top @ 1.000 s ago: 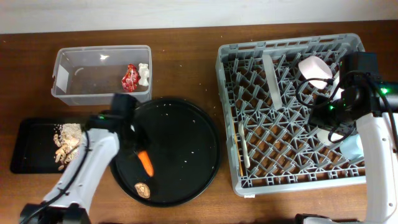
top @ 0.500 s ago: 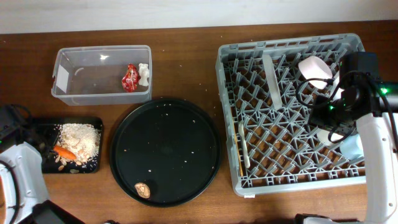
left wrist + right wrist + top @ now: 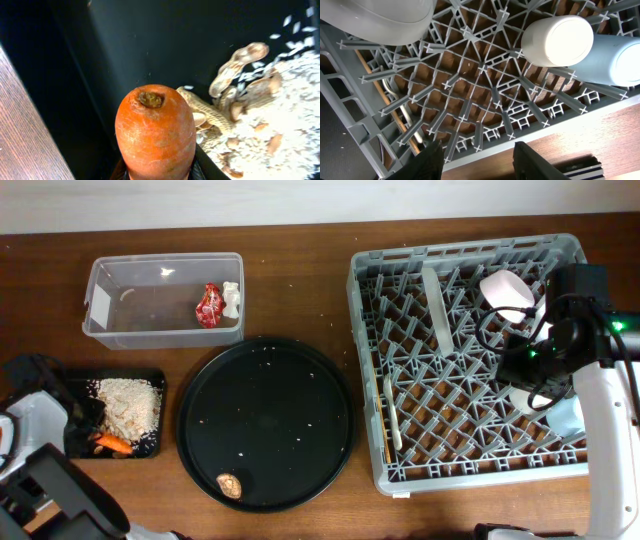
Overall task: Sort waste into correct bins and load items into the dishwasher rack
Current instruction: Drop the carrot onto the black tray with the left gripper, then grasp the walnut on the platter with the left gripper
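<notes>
My left gripper is shut on the orange carrot and holds it over the front of the shallow black tray, beside the beige crumbs. From overhead the carrot lies at the tray's front edge. The clear tub holds the red wrapper and the white scrap. The grey rack holds the plate, bowl, white cup, light blue cup and fork. My right gripper is open and empty above the rack's right side.
The large round black tray sits between the bins and the rack, with a small brown bit at its front and a few white specks. A thin wooden stick lies in the rack next to the fork.
My left arm carried the carrot from above the round tray leftward to the shallow black tray, then toward that tray's front edge. The right arm has not moved.
</notes>
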Controlling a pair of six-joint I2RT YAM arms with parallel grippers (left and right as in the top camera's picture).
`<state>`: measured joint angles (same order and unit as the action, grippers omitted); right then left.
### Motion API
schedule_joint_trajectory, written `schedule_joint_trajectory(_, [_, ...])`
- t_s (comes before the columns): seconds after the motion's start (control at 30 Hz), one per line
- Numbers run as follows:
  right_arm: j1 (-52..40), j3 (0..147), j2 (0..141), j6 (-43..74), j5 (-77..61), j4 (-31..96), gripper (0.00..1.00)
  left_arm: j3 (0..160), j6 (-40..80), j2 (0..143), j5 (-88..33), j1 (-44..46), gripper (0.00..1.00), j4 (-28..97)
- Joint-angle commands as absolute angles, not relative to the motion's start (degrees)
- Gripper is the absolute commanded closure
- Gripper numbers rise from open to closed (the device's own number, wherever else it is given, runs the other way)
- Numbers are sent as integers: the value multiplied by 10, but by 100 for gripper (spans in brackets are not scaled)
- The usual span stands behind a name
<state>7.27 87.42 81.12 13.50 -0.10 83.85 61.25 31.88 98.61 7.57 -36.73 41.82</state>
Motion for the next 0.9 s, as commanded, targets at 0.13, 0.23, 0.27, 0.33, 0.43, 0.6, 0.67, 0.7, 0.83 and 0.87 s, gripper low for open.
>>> schedule_joint_trajectory(0.13, [75, 880, 812, 137, -2, 841, 51, 622, 310, 994, 77, -370, 39, 442])
schedule_joint_trajectory(0.23, [75, 880, 812, 137, -2, 841, 51, 637, 310, 975, 52, -369, 37, 466])
schedule_joint_trajectory(0.27, [75, 880, 812, 137, -2, 841, 51, 646, 309, 960, 38, -365, 37, 477])
schedule_joint_trajectory(0.33, [75, 880, 812, 137, -2, 841, 51, 657, 309, 926, 28, -348, 37, 495])
schedule_joint_trajectory(0.43, [75, 880, 812, 137, -2, 842, 51, 658, 303, 842, 27, -269, 36, 537])
schedule_joint_trajectory(0.6, [75, 880, 812, 137, -2, 843, 51, 652, 303, 817, -29, -83, 24, 655])
schedule_joint_trajectory(0.67, [75, 880, 812, 137, -2, 843, 51, 634, 303, 817, -41, -21, 22, 684])
schedule_joint_trajectory(0.7, [75, 880, 812, 137, -2, 844, 51, 617, 303, 817, -55, 6, 19, 696])
schedule_joint_trajectory(0.83, [75, 880, 812, 137, -2, 847, 51, 535, 317, 817, -83, 80, 18, 707])
schedule_joint_trajectory(0.87, [75, 880, 812, 137, -2, 848, 51, 502, 334, 817, -84, 92, 18, 701])
